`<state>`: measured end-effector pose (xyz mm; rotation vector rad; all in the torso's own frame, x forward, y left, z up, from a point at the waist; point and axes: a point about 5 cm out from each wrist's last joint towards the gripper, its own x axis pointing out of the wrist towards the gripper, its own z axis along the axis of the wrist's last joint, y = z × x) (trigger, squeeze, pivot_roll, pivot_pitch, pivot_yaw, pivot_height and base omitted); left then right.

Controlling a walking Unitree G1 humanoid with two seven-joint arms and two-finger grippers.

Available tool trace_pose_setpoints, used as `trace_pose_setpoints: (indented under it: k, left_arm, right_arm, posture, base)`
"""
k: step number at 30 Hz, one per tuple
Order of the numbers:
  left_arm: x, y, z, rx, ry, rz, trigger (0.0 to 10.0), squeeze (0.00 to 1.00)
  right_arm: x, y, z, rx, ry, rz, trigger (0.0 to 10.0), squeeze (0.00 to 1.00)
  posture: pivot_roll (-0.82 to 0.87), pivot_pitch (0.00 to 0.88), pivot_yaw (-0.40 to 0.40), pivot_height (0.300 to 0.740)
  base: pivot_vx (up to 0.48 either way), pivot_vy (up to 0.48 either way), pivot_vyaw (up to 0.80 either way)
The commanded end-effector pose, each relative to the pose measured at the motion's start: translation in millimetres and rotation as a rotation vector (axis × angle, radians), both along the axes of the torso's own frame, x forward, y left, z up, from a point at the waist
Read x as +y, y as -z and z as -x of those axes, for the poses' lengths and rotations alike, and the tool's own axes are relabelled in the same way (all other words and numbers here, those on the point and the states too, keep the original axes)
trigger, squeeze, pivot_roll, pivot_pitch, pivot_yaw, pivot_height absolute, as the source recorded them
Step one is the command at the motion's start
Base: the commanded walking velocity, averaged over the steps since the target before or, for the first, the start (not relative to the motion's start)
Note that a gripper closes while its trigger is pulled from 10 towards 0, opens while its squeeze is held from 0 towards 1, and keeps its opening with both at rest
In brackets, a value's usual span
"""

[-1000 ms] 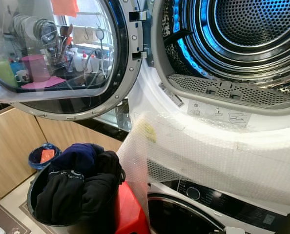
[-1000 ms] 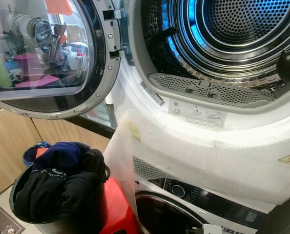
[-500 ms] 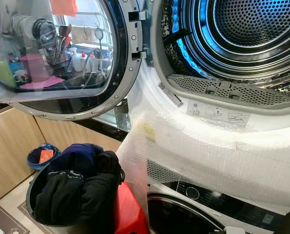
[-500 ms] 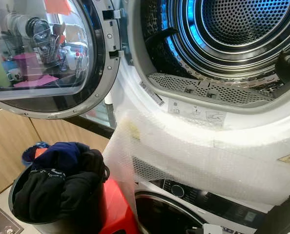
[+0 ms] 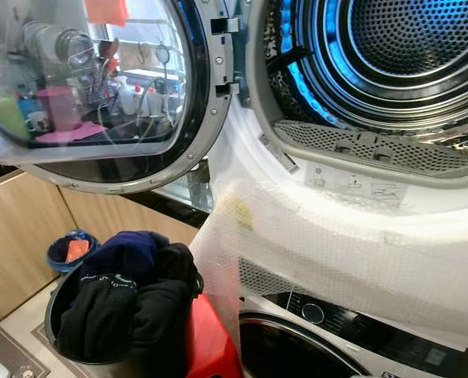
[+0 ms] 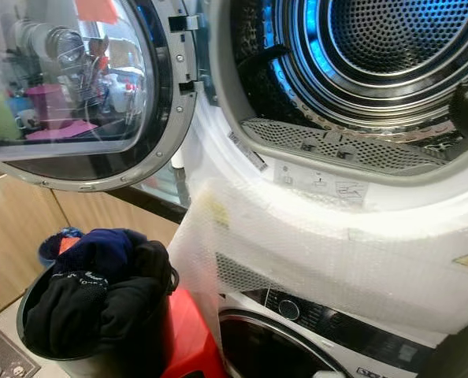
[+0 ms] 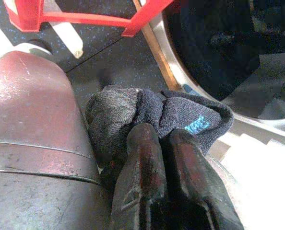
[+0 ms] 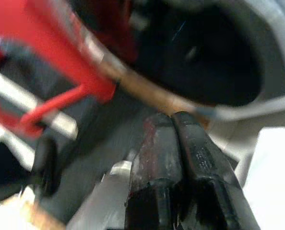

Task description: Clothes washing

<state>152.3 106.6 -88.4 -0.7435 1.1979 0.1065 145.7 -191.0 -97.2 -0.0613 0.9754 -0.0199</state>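
My left gripper [image 7: 162, 133] is shut on a dark grey sock [image 7: 118, 110] with blue lettering, held low near the floor beside the lower machine's round door [image 7: 214, 43]. My right gripper [image 8: 170, 120] is shut with nothing between its fingers, also low by that door. A black bucket [image 5: 53, 315] piled with dark clothes [image 5: 128, 291] stands at the lower left. Above it the dryer drum [image 5: 399, 47] gapes open, its glass door [image 5: 100, 87] swung out to the left. A dark item [image 6: 466, 106] lies at the drum's right edge.
Bubble wrap [image 5: 336, 252] hangs over the dryer's front below the opening. A red stool [image 5: 210, 339] stands between the bucket and the lower washing machine [image 5: 313, 346]. A small blue bin [image 5: 70, 250] sits by the wooden cabinets [image 5: 13, 236] on the left.
The head views have shifted only slightly. The bucket, clothes and dryer door stand as before.
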Motion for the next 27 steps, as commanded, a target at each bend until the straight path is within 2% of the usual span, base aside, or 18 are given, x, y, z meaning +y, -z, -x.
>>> trace_pose_setpoints:
  k: [1, 5, 12, 15, 18, 19, 27]
  left_arm:
    - [88.1, 15.0, 18.3, -0.081, 0.459, -0.620, 10.0, 0.00]
    - [92.2, 14.8, 19.2, -0.071, 0.425, -0.618, 10.0, 0.00]
    - [98.1, 14.4, 20.7, -0.069, 0.442, -0.617, 10.0, 0.00]
    - [97.5, 14.7, 21.4, -0.074, 0.476, -0.610, 10.0, 0.00]
    - [96.8, 14.6, 21.2, -0.079, 0.486, -0.609, 10.0, 0.00]
    - [95.6, 14.7, 20.8, -0.083, 0.488, -0.607, 10.0, 0.00]
    - [92.9, 13.6, 16.6, -0.101, 0.497, -0.607, 10.0, 0.00]
  right_arm:
    - [-3.6, -1.4, -2.7, -0.005, 0.004, 0.016, 10.0, 0.00]
    - [-4.0, -1.1, -1.9, -0.003, 0.007, 0.016, 10.0, 0.00]
    - [-5.4, -0.6, -0.5, 0.008, 0.018, 0.021, 10.0, 0.00]
    - [-6.1, -0.5, -0.1, 0.010, 0.022, 0.021, 10.0, 0.00]
    - [-6.1, -0.5, -0.2, 0.010, 0.023, 0.020, 10.0, 0.00]
    - [-5.9, -0.6, -0.4, 0.009, 0.022, 0.019, 10.0, 0.00]
    - [-5.2, -0.8, -1.5, 0.007, 0.022, 0.016, 10.0, 0.00]
  posture:
    - [0.06, 0.000, 0.000, 0.740]
    - [0.06, 0.000, 0.000, 0.740]
    - [0.06, 0.000, 0.000, 0.740]
    - [0.06, 0.000, 0.000, 0.740]
    - [0.06, 0.000, 0.000, 0.740]
    - [0.07, 0.000, -0.032, 0.740]
    - [0.07, 0.000, -0.034, 0.740]
  base:
    - [0.000, 0.000, 0.00]
    - [0.000, 0.000, 0.00]
    - [0.000, 0.000, 0.00]
    - [0.000, 0.000, 0.00]
    - [0.000, 0.000, 0.00]
    - [0.000, 0.000, 0.00]
    - [0.000, 0.000, 0.00]
